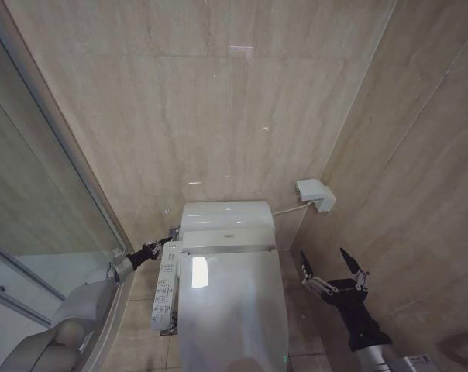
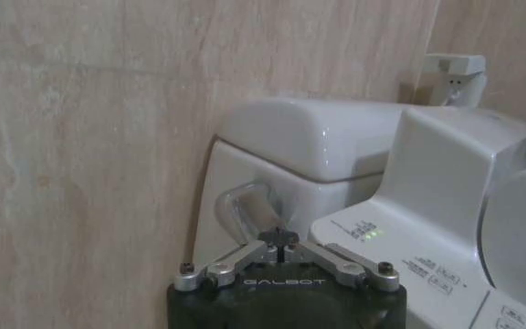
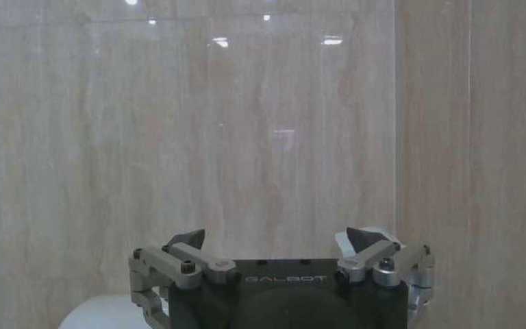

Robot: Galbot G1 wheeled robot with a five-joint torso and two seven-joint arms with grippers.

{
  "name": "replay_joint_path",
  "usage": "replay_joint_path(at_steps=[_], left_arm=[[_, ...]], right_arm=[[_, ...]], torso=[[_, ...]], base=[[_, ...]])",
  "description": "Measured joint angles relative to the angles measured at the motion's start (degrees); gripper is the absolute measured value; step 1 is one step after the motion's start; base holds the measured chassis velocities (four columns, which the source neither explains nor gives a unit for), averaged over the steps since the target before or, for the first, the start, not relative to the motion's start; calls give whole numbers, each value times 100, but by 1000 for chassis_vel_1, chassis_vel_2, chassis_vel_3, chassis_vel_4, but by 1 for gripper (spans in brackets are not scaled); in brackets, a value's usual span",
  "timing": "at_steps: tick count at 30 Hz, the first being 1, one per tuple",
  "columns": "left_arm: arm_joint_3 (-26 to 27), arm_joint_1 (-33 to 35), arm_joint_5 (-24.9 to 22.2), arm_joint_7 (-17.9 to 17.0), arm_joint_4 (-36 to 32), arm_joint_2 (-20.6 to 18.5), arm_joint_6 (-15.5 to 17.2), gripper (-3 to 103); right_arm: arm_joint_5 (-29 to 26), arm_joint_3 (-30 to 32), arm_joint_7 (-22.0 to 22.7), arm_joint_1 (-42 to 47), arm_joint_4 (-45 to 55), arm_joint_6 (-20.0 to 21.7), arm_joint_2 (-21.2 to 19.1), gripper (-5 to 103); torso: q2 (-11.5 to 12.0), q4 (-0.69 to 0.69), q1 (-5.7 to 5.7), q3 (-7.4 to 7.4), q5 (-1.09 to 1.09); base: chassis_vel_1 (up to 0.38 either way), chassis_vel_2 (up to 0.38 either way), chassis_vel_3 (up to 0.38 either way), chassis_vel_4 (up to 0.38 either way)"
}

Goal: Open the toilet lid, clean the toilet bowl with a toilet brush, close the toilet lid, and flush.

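Toilet lid (image 1: 232,310) down over bowl. Left gripper (image 1: 158,249) pinched narrow at chrome flush lever (image 2: 249,209) on tank side; a glancing push may slip off. Right gripper (image 1: 332,271) wide, empty, parked beside toilet.

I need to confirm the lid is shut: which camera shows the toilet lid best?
The head view: the whole toilet lid lies flat and closed over the bowl. The left wrist view catches just a curved edge of it, beside the control strip. The right wrist view faces the tiled wall.
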State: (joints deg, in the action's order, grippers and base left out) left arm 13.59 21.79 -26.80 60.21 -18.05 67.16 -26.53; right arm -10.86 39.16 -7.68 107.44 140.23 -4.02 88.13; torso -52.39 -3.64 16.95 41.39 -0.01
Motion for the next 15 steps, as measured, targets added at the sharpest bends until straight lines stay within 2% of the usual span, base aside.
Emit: replay_joint_path(at_steps=[15], left_arm=[[94, -13, 3, -186, 95, 46, 113, 0]], right_arm=[[0, 0, 0, 0, 0, 0, 0, 100]], torso=[[0, 0, 0, 0, 1]], base=[[0, 0, 0, 0]])
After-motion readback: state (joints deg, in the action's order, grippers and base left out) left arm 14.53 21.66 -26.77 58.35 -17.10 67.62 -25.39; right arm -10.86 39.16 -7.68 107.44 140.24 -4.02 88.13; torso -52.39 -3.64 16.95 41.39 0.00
